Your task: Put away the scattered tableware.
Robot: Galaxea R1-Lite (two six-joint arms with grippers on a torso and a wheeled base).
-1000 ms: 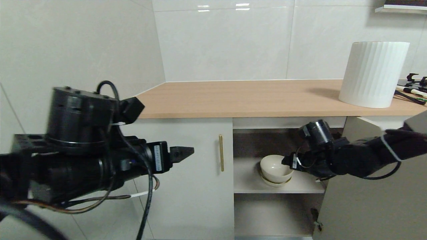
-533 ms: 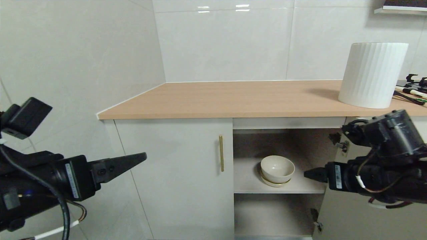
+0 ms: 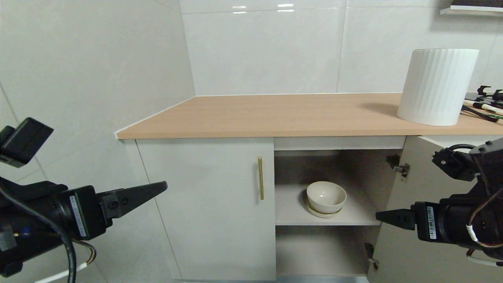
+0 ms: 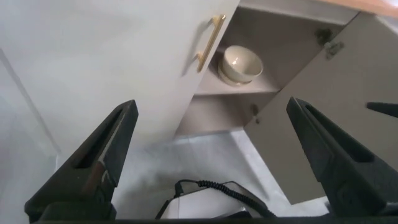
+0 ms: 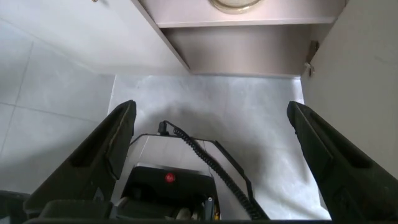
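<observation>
A cream bowl (image 3: 326, 195) sits on a small plate (image 3: 320, 213) on the upper shelf of the open cabinet; in the left wrist view the bowl (image 4: 242, 62) is beside the gold handle. My left gripper (image 3: 157, 189) hangs low at the left, in front of the shut door, its fingers (image 4: 99, 158) spread wide and empty. My right gripper (image 3: 384, 215) is outside the cabinet, to the right of the bowl and apart from it. It is open too, with its fingers (image 5: 102, 152) far apart and nothing between them. The plate's rim (image 5: 234, 6) peeks in above them.
The right cabinet door (image 3: 397, 251) stands swung open beside my right arm; the left door with its gold handle (image 3: 260, 184) is shut. On the wooden counter (image 3: 283, 114) stand a white ribbed container (image 3: 437, 86) and some utensils (image 3: 483, 105). The lower shelf (image 3: 322, 251) is bare.
My right gripper has pulled back out of the cabinet, away from the bowl, to the right. My left arm has moved from mid-view to the left.
</observation>
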